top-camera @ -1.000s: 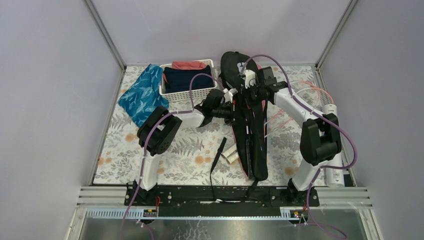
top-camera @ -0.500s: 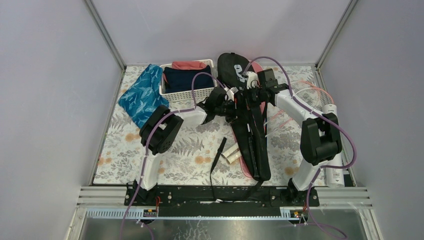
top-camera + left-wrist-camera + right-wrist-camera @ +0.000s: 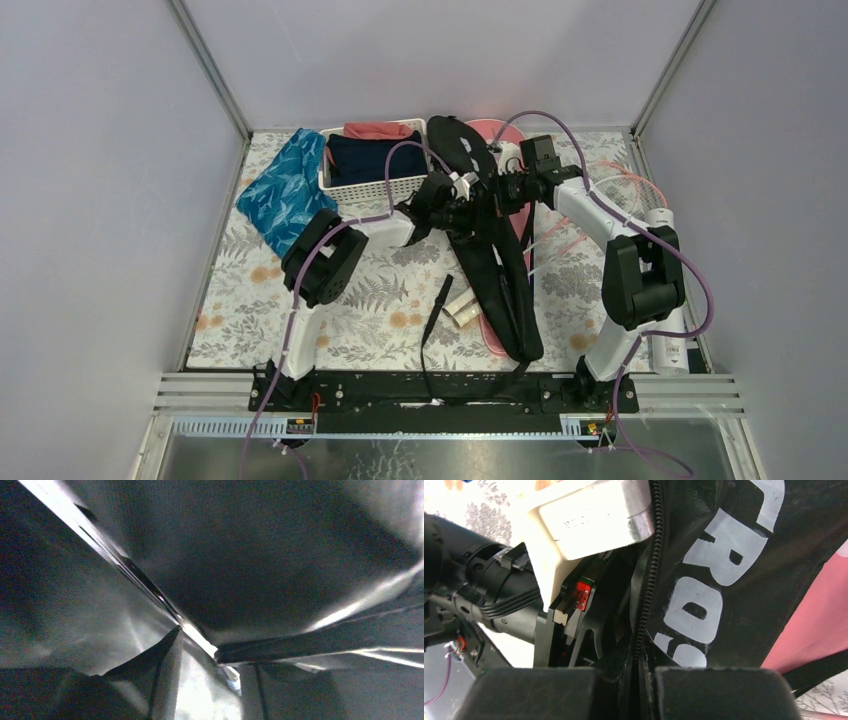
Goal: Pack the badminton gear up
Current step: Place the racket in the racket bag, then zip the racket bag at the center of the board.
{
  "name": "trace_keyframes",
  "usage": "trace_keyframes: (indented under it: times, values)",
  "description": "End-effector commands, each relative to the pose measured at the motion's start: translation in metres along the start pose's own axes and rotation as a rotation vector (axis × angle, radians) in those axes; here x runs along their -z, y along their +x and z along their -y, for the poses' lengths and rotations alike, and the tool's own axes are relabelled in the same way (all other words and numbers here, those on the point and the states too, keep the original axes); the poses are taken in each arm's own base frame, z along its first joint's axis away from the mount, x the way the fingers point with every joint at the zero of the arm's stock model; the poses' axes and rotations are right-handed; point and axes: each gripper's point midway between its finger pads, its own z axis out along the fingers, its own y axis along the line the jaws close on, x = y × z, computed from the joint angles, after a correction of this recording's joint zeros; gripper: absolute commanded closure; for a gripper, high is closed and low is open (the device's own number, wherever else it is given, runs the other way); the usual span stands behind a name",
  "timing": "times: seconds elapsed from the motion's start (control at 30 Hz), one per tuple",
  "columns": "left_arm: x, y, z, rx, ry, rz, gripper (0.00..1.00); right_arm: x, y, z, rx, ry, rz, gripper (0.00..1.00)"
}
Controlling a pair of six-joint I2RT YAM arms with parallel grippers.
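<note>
The black "CROSSWAY" bag (image 3: 500, 270) lies lengthwise over the pink bag (image 3: 497, 131), whose far end and near edge show. My right gripper (image 3: 503, 190) (image 3: 641, 672) is shut on the black bag's zipper edge (image 3: 650, 580) near its wide end. My left gripper (image 3: 470, 208) (image 3: 215, 680) is pushed into the bag's opening. Its view is dark and blurred, with one textured finger pad (image 3: 167, 675) and a bright gap beside it, so the jaws stand apart with nothing between them. A black strap and a pale racket handle stick out beside the bags.
A white slatted basket (image 3: 372, 186) with navy and red clothes stands at the back left, and a blue patterned cloth (image 3: 285, 190) lies beside it. A white shuttlecock tube (image 3: 668, 300) lies along the right edge. A thin racket frame (image 3: 622, 190) lies at the back right.
The black bag's wide end has swung left, uncovering the pink bag's far end. My left gripper has pushed further in and its jaws have come apart. The right gripper still grips.
</note>
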Motion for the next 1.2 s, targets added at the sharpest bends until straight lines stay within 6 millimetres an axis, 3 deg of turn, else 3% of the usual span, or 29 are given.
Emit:
trace_keyframes:
  times: [0.0,0.27,0.4,0.5,0.6,0.83,0.97,1.17]
  values:
    - [0.023,-0.014,0.031,-0.228,0.107,0.047,0.44,0.023,-0.017,-0.045,0.085,-0.166,0.013,1.0]
    - [0.086,-0.001,0.058,-0.577,0.14,-0.004,0.15,0.043,-0.028,-0.033,0.155,-0.112,0.031,1.0]
    - [0.116,0.02,0.058,-0.86,0.122,-0.107,0.06,0.047,-0.029,-0.033,0.169,-0.129,0.024,1.0]
    - [0.145,0.024,0.044,-1.068,0.046,-0.173,0.05,0.052,-0.027,-0.04,0.194,-0.17,0.012,1.0]
    - [0.177,0.005,0.029,-1.244,-0.06,-0.127,0.04,0.059,-0.02,-0.049,0.226,-0.215,-0.003,1.0]
    - [0.234,-0.054,0.04,-1.651,-0.338,-0.038,0.01,0.084,-0.011,-0.074,0.271,-0.28,0.038,1.0]
    - [0.25,-0.08,0.045,-1.825,-0.437,-0.061,0.01,0.101,-0.004,-0.091,0.294,-0.325,0.062,1.0]
    - [0.259,-0.104,0.055,-2.006,-0.499,-0.142,0.01,0.12,0.011,-0.111,0.328,-0.405,0.067,1.0]
